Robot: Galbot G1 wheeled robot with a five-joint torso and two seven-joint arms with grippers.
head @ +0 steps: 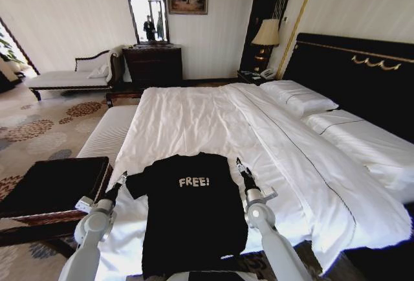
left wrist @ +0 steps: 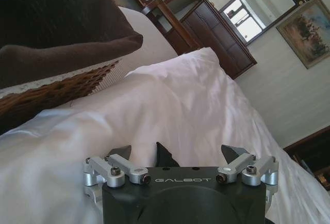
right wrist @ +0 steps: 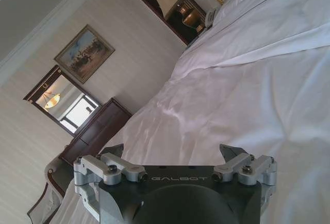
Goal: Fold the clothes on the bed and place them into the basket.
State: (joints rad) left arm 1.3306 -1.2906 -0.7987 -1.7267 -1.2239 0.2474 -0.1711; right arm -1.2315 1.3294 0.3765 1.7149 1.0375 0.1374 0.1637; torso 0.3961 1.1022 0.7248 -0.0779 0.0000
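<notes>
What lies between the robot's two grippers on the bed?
In the head view, the black T-shirt with white "FREE!" lettering lies flat on the white bed, between the left gripper and the right gripper.

Bright daylight glares off the white bed [head: 194, 119]; wide-angle bending at edges, soft shadows.
</notes>
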